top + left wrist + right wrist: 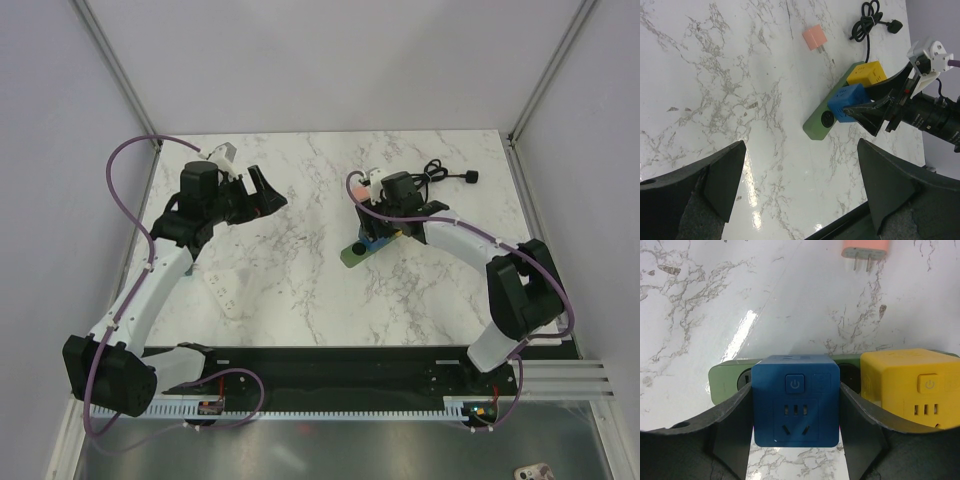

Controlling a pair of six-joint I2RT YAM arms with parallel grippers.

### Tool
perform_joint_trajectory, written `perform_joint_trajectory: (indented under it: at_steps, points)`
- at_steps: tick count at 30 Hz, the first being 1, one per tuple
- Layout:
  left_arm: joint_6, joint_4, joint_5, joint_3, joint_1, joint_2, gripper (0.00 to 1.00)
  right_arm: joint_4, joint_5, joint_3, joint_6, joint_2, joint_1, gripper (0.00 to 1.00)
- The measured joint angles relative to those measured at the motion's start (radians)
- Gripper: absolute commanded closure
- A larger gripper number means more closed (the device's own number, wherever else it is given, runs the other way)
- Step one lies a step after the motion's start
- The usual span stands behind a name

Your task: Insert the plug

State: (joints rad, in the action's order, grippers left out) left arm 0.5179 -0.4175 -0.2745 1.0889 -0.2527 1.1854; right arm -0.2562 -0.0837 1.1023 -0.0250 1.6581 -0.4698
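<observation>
A green power strip (354,254) lies at mid-table. A blue cube plug (795,390) stands on it beside a yellow cube plug (912,385), with an empty socket (827,118) at the strip's near end. My right gripper (795,412) is shut on the blue cube, one finger on each side; it also shows in the left wrist view (866,107). Whether the cube is fully seated cannot be told. My left gripper (801,150) is open and empty, above bare table to the left of the strip, and it shows in the top view (262,195).
A pink two-prong plug (814,37) lies loose on the marble beyond the strip. A coiled black cable with a plug (445,172) lies at the back right. A metal frame and white walls surround the table (300,290).
</observation>
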Motion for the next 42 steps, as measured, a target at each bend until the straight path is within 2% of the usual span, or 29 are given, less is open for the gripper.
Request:
perform_joint_trajectory:
  at_steps: [6, 7, 8, 15, 16, 18, 19, 20, 22, 25, 31, 36, 38, 39, 40, 42]
  points:
    - [0.000, 0.000, 0.002, 0.000, 0.000, 0.000, 0.00, -0.122, 0.013, 0.017, 0.038, -0.030, 0.001, 0.14]
    - [0.000, 0.000, 0.002, 0.000, 0.001, 0.000, 0.00, -0.141, 0.013, 0.024, 0.040, -0.030, 0.001, 0.04]
    - [0.000, 0.000, 0.003, 0.000, 0.001, 0.000, 0.00, -0.159, 0.013, 0.034, 0.043, -0.030, 0.001, 0.02]
    - [0.000, 0.000, 0.003, 0.000, 0.005, 0.000, 0.00, -0.263, 0.027, 0.196, 0.041, -0.031, 0.001, 0.04]
    - [0.000, 0.000, 0.003, 0.000, 0.005, 0.000, 0.00, -0.266, 0.029, 0.211, 0.041, -0.035, 0.001, 0.16]
    - [0.000, 0.000, 0.004, 0.000, 0.006, 0.000, 0.00, -0.275, 0.034, 0.225, 0.048, -0.047, 0.001, 0.48]
    - [0.000, 0.000, 0.004, 0.000, 0.007, 0.000, 0.00, -0.277, 0.037, 0.228, 0.059, -0.051, 0.001, 0.75]
    - [0.000, 0.000, 0.004, 0.000, 0.009, 0.000, 0.00, -0.278, 0.040, 0.228, 0.067, -0.051, 0.001, 0.82]
    - [0.000, 0.000, 0.006, 0.000, 0.011, 0.000, 0.00, -0.280, 0.039, 0.227, 0.098, -0.045, 0.001, 0.90]
    - [0.000, 0.000, 0.011, 0.000, 0.011, -0.001, 0.00, -0.265, 0.035, 0.208, 0.133, -0.020, 0.001, 0.95]
    - [0.000, 0.000, 0.011, -0.006, 0.011, -0.001, 0.00, -0.219, 0.040, 0.143, 0.175, 0.013, 0.002, 0.97]
    - [0.000, 0.000, 0.011, -0.008, 0.011, 0.000, 0.00, -0.266, 0.053, 0.168, 0.180, 0.013, 0.002, 0.94]
    - [0.000, 0.001, 0.011, -0.010, 0.011, 0.002, 0.00, -0.301, 0.055, 0.195, 0.185, 0.013, 0.002, 0.82]
    - [0.002, 0.000, 0.014, -0.011, 0.011, 0.005, 0.00, -0.314, 0.055, 0.212, 0.192, 0.013, 0.002, 0.75]
    - [0.013, -0.003, 0.018, -0.011, 0.011, 0.008, 0.01, -0.320, 0.055, 0.227, 0.201, 0.010, 0.000, 0.55]
    - [0.047, -0.021, 0.051, -0.011, 0.012, 0.016, 0.00, -0.317, 0.058, 0.236, 0.229, -0.010, -0.005, 0.27]
